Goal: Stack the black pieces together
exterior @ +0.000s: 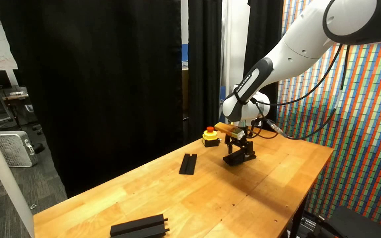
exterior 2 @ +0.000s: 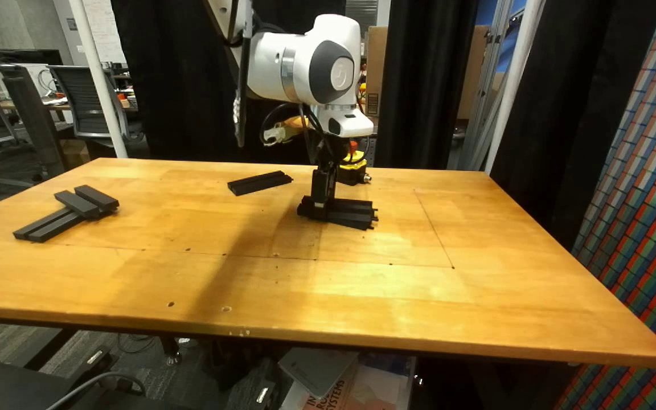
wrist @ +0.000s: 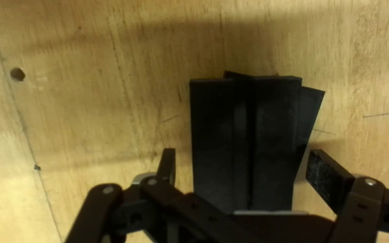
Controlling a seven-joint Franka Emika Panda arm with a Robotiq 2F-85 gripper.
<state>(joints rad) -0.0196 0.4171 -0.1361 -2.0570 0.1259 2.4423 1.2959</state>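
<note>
The black pieces are flat and grooved lengthwise. Two lie stacked under my gripper in the wrist view: the upper piece (wrist: 275, 135) sits over a lower piece (wrist: 311, 104) turned at a slight angle. My gripper (wrist: 243, 165) is open, with a finger on each side of this stack and a gap at both sides. The gripper is low at the stack in both exterior views (exterior: 240, 150) (exterior 2: 323, 196). A single black piece (exterior 2: 259, 183) lies apart, also in an exterior view (exterior: 188, 164). At the table's far left, one black piece (exterior 2: 95, 199) lies crosswise partly over another (exterior 2: 46, 226).
A yellow emergency button with a red top (exterior: 210, 135) stands on the table close behind the gripper, also in an exterior view (exterior 2: 353, 162). The wooden table (exterior 2: 282, 296) has open edges. A black curtain (exterior: 94, 82) hangs along its back.
</note>
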